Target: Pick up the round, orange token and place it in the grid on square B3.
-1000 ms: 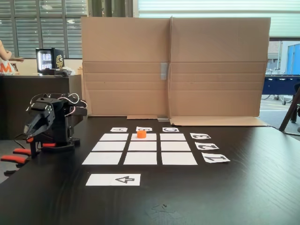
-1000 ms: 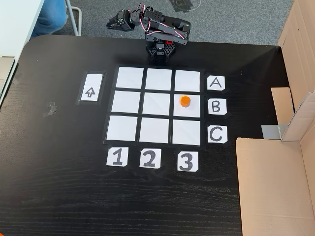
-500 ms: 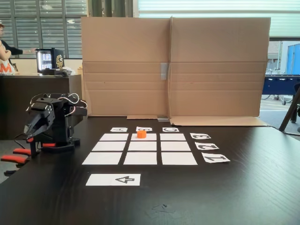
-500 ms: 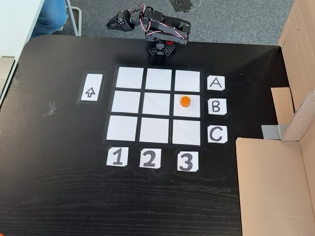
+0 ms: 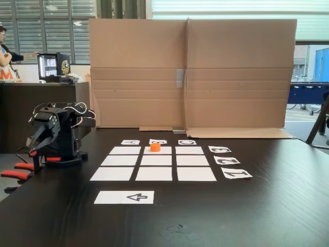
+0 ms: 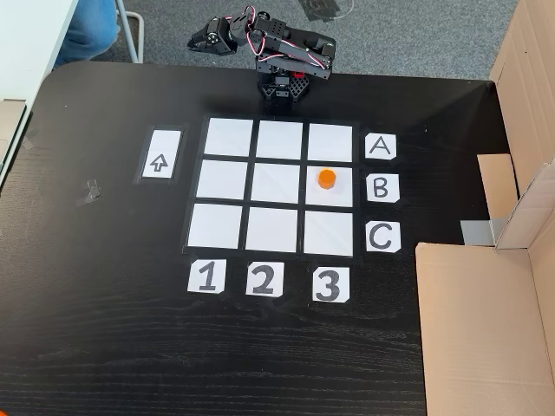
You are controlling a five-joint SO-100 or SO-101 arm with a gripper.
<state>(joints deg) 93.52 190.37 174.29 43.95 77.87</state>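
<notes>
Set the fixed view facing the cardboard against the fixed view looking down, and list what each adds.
Facing the cardboard: a person behind a counter, and red clamp handles. Looking down: readable cards B and 3, the token lying on square B3, and tape on the table. Both: token, grid, arrow card, folded arm.

We've got two fixed cameras here. One sits low, about at table height, near the front edge of the dark table (image 5: 267, 206), looking across it at the cardboard screen (image 5: 190, 72), with the arm (image 5: 54, 136) off to the left. The other hangs high above, looking almost straight down, with the arm (image 6: 277, 52) at the top edge and the cardboard (image 6: 486, 321) on the right. Both share the grid (image 5: 154, 160) (image 6: 273, 185), its letter and number cards, and the arrow card (image 5: 125, 197) (image 6: 159, 154).
</notes>
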